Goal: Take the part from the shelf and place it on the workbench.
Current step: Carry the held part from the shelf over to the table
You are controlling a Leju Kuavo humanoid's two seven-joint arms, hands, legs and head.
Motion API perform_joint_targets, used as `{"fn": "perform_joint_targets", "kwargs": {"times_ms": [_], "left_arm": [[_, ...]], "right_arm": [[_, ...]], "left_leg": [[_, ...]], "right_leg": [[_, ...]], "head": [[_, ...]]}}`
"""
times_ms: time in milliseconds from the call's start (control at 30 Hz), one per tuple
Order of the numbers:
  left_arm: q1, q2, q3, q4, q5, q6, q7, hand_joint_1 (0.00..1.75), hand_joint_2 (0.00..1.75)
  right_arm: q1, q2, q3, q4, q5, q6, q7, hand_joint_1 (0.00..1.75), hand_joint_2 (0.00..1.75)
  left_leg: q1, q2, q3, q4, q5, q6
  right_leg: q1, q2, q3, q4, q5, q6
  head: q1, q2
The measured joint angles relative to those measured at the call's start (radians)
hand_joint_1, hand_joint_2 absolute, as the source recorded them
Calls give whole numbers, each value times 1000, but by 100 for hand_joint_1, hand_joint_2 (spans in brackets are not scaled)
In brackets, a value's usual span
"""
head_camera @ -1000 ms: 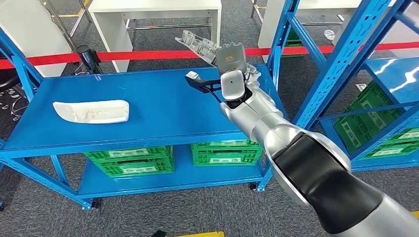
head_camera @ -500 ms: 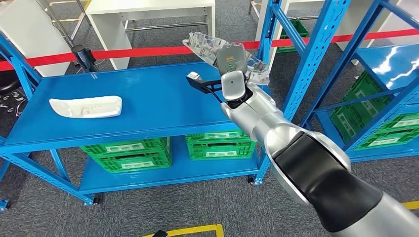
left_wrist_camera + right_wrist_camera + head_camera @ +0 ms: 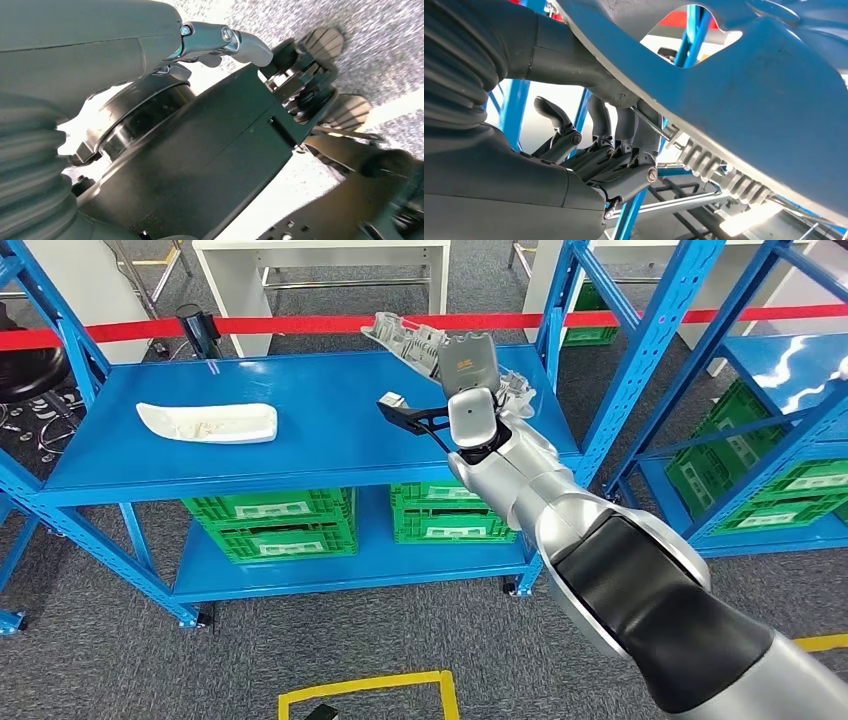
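Part (image 3: pixel 420 340) gripped in right hand (image 3: pixel 470 375) fingers above shelf (image 3: pixel 330 430); left hand (image 3: pixel 150 45) fingers curled, empty.

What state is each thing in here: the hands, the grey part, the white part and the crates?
Right hand: gripping the grey part.
Grey part: held above the shelf, tilted.
White part: lying flat on the shelf.
Green crates: on the lower shelf.
Left hand: hanging, holding nothing.
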Motion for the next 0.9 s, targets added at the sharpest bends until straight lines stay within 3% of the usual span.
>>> {"fn": "perform_joint_targets", "kwargs": {"times_ms": [33,100,133,200,233,300,367,400,433,500,533,600,633,700,733,767,800,867,900], "left_arm": [[0,0,0,0,0,0,0,0,175],[0,-1,0,0,0,0,0,0,175],[0,-1,0,0,0,0,0,0,175],[0,-1,-1,0,0,0,1,0,175],[1,0,-1,0,1,0,2,0,175],[2,1,-1,0,3,0,4,0,175],[2,2,-1,0,6,0,5,0,175],[2,2,-1,0,7,0,5,0,175],[2,3,-1,0,7,0,4,0,175],[2,3,-1,-1,8,0,4,0,175],[1,4,-1,-1,8,0,4,0,175],[-1,3,-1,-1,8,0,3,0,175],[-2,3,-1,-2,8,0,1,0,175],[-1,3,-1,-2,8,0,-1,0,175],[1,3,-1,-1,7,0,-1,0,175],[2,3,-1,-1,7,0,-1,0,175],[3,2,-1,-1,6,0,-2,0,175],[3,2,-3,-1,5,0,-4,0,175],[3,2,-4,-1,4,0,-5,0,175]], "right_arm": [[0,0,0,0,0,0,-1,175,175],[0,1,0,0,-1,1,-2,175,175],[0,1,0,0,-1,1,-3,175,175],[0,0,1,0,-1,-2,-4,175,175],[0,1,1,0,-1,-4,-6,175,175],[0,3,3,0,0,-7,-7,175,175],[0,3,5,0,0,-8,-6,175,175],[0,4,6,0,0,-8,-6,175,175],[0,3,6,0,0,-8,-6,175,175],[0,3,6,0,0,-8,-6,175,175],[0,3,6,0,0,-8,-6,175,175],[-1,2,6,0,0,-8,-6,175,175],[-1,2,6,0,0,-9,-5,175,175],[2,0,6,1,0,-11,-4,175,175],[5,-2,6,2,0,-12,-3,175,175],[8,-5,6,2,-1,-13,-2,175,175],[11,-8,6,3,-1,-15,-2,175,175],[13,-12,6,4,-2,-17,-1,175,175],[13,-13,6,4,-2,-20,0,175,175]], "left_leg": [[-1,0,-12,4,7,-2],[-3,0,-29,10,21,-9],[-4,0,-33,10,30,-15],[-4,-1,-37,4,45,-26],[-4,-1,-43,7,38,-32],[-1,-1,-64,61,-27,-45],[7,1,-90,181,-121,-58],[11,1,-97,239,-146,-63],[14,1,-95,277,-148,-67],[21,2,-45,256,-101,-72],[23,2,3,201,-87,-73],[20,0,97,68,-99,-67],[17,-1,121,25,-113,-60],[10,-3,119,-3,-106,-39],[9,-2,112,-7,-93,-29],[10,-1,103,-11,-79,-19],[11,0,91,-14,-66,-9],[8,1,60,-12,-40,1],[6,1,44,-11,-28,3]], "right_leg": [[3,0,46,-62,15,-7],[11,1,120,-178,15,-19],[15,1,137,-209,9,-24],[14,0,134,-222,22,-31],[11,-1,129,-227,32,-37],[3,-4,112,-235,57,-47],[2,-5,88,-235,78,-50],[2,-5,73,-234,89,-49],[1,-5,58,-232,100,-47],[-1,-6,28,-228,122,-40],[-3,-5,16,-226,131,-36],[-4,-5,-3,-223,151,-23],[-4,-6,-9,-226,163,-15],[-8,-6,-17,-238,188,0],[-10,-6,-21,-238,185,6],[-12,-5,-30,-224,162,10],[-12,-4,-42,-188,119,12],[-10,-3,-73,-59,13,14],[-8,-3,-83,6,-17,14]], "head": [[0,0],[0,0],[0,0],[2,0],[3,0],[-1,0],[-4,0],[-4,0],[-4,0],[-5,0],[-5,0],[-4,0],[-4,0],[-3,0],[-3,0],[-2,0],[0,0],[3,0],[3,0]]}}
